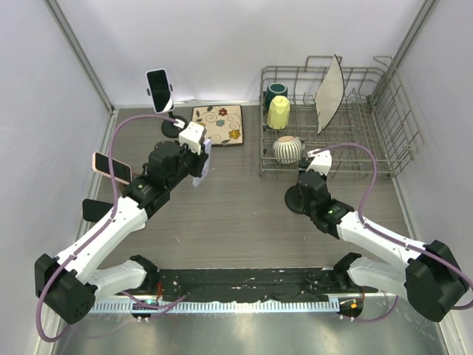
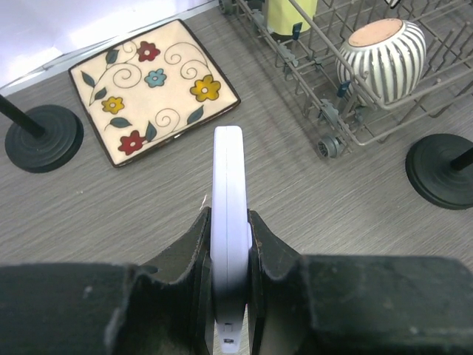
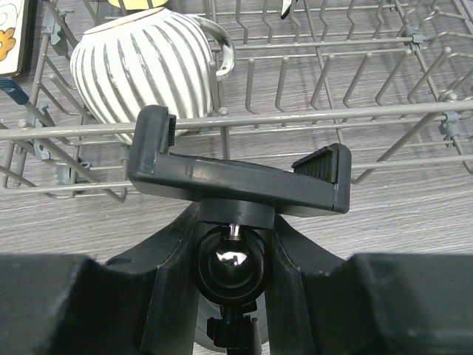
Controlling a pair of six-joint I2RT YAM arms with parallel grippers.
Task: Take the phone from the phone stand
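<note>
White phone (image 2: pixel 228 214) edge-on in left jaws, long axis pointing outward

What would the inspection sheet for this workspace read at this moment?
Surface: grey wood-grain table, no spills seen.
Job's things: white phone out of the phone stand, whose clamp is empty.
Clutter: floral plate; dish rack with striped mug, yellow cup, green cup, white plate; black phone and pink phone on other stands.
Hands: left hand shut on the white phone, edge-on; right hand opening around the phone stand below its clamp.
Cables: purple cable looped along each arm.
Surroundings: pale walls.
</note>
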